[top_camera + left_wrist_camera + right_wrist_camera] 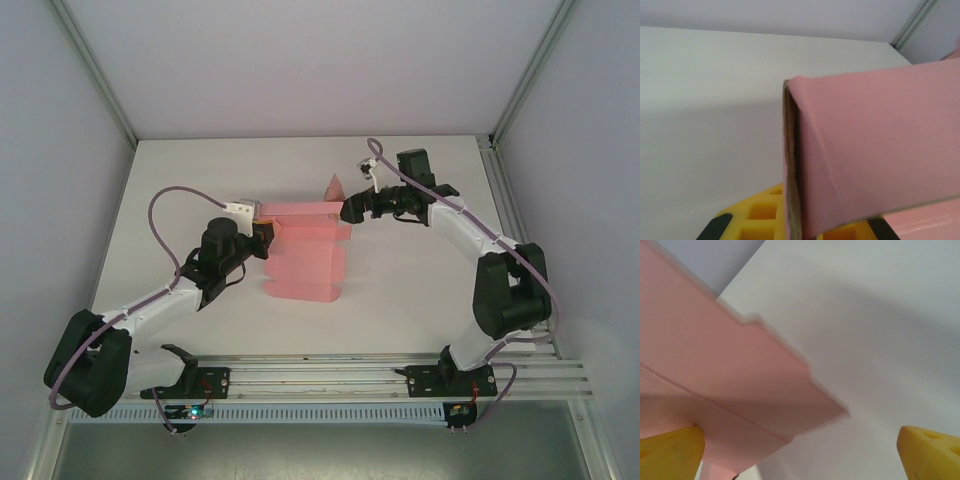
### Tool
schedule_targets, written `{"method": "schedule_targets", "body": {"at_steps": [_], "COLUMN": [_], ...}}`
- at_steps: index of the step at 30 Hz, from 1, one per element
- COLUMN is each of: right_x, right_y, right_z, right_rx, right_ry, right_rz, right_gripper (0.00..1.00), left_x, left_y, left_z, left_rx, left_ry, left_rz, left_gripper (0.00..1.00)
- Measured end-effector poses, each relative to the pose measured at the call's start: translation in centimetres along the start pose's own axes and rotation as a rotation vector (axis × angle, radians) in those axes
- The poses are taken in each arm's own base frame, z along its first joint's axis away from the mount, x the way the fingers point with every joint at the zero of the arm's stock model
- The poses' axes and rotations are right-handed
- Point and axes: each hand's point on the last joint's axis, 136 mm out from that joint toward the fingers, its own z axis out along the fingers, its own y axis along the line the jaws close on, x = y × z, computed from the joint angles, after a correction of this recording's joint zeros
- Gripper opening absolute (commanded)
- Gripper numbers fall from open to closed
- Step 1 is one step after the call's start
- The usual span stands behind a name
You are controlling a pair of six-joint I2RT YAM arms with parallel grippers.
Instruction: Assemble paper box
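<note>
The pink paper box point(305, 258) lies partly folded in the middle of the white table, its far panel raised and one small flap point(333, 187) standing up at the back. My left gripper point(265, 232) is shut on the box's left edge; in the left wrist view the folded card point(880, 150) runs up from between the yellow pads point(760, 215) of the gripper point(795, 227). At the box's right end, my right gripper point(350, 208) stands open. In the right wrist view a pink panel point(715, 375) reaches in from the left between the wide-apart yellow fingertips point(670, 450) of that gripper point(800, 450).
Grey walls and aluminium posts close in the table point(420, 280) at the back and sides. A metal rail point(400, 370) with both arm bases runs along the near edge. A purple cable point(165, 205) loops off the left arm.
</note>
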Motion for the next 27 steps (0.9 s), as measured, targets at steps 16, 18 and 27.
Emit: {"method": "schedule_targets", "body": {"at_steps": [16, 18, 27], "right_x": [-2.5, -1.5, 0.2], "right_y": [6.2, 5.7, 3.2], "right_z": [-3.8, -1.9, 3.3], "right_rx": [0.202, 0.199, 0.36], "right_ry": [-0.119, -0.068, 0.022], "right_rz": [-0.287, -0.287, -0.338], "right_gripper": [0.98, 0.98, 0.98], "left_x": [0.4, 0.3, 0.5], "left_y": [2.3, 2.3, 1.5], "left_z": [0.0, 0.0, 0.1], "left_rx": [-0.142, -0.141, -0.099], "left_ry": [0.02, 0.02, 0.025], "left_rz": [0.003, 0.002, -0.049], "left_gripper": [0.0, 0.0, 0.0]}}
